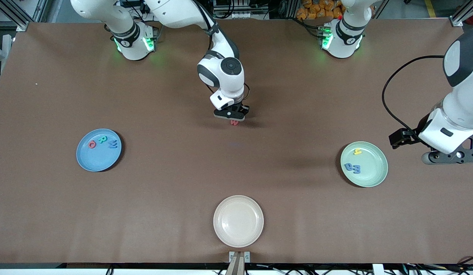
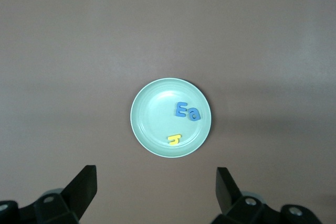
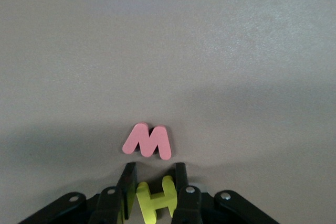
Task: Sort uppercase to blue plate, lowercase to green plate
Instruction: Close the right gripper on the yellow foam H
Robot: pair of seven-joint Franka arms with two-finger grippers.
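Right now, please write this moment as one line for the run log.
right gripper: closing around yellow H beside red m | left gripper: open, waits above green plate | blue plate: Q, R, W

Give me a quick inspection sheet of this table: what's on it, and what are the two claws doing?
Surface: brown table.
Blue plate: holds W, R, Q.
Green plate: holds h, a, e.
Red m: on the table, mid-table.
Yellow H: between the right gripper's fingers.
Clutter: cream plate.
Right gripper: closing on yellow H.
Left gripper: open, waiting above the green plate.
Cables: black cable on left arm.
Surroundings: orange items behind the table.
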